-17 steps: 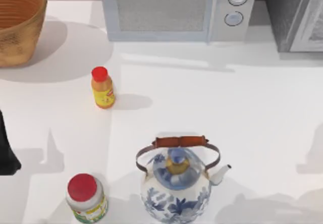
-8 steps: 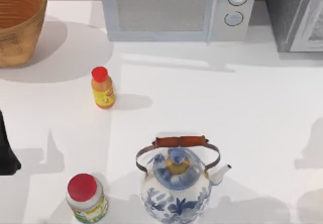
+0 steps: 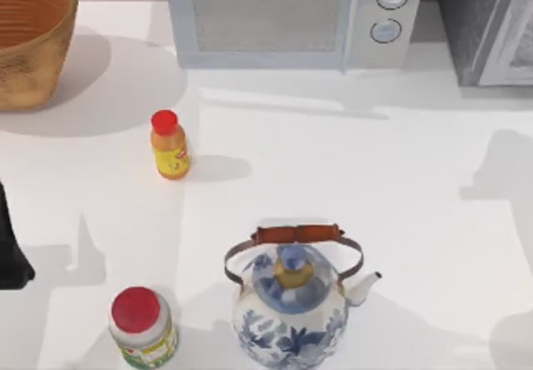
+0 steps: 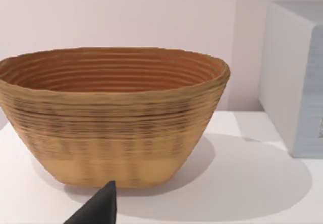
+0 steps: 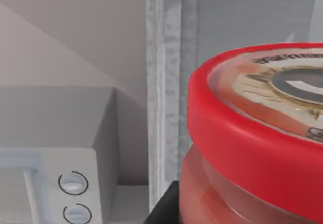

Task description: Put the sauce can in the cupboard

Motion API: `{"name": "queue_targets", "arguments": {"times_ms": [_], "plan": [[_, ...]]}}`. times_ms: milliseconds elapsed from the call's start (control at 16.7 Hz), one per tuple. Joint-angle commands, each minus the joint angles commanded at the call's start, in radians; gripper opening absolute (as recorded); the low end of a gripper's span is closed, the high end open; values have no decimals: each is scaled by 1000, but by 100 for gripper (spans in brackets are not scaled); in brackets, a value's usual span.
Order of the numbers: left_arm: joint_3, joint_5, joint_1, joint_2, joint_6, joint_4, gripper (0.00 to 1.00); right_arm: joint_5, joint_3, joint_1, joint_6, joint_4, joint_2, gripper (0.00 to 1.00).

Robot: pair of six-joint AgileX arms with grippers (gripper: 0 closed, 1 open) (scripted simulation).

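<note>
Meanwhile, the sauce can hangs close before the cupboard — basket empty — jaws' state unclear

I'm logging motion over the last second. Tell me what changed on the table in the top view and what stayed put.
Only a shadow on the table's right side changed: it slid from near the right edge's lower half up toward the cupboard and grew larger. The yellow bottle, red-lidded jar, teapot, basket and microwave stayed put, as did the dark left arm at the left edge.
</note>
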Motion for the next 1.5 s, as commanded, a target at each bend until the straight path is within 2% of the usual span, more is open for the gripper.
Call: {"name": "queue_targets", "arguments": {"times_ms": [420,660,840,1260,1500], "plan": [[0,0,0,0,0,0,100,79,700,60,5,-187,483,0],[0,0,0,0,0,0,100,107,983,89,7,-262,678,0],[0,0,0,0,0,0,100,118,1089,101,8,-292,756,0],[0,0,0,0,0,0,100,118,1105,99,10,-295,769,0],[0,0,0,0,0,0,100,102,1217,77,11,-276,884,0]]}}
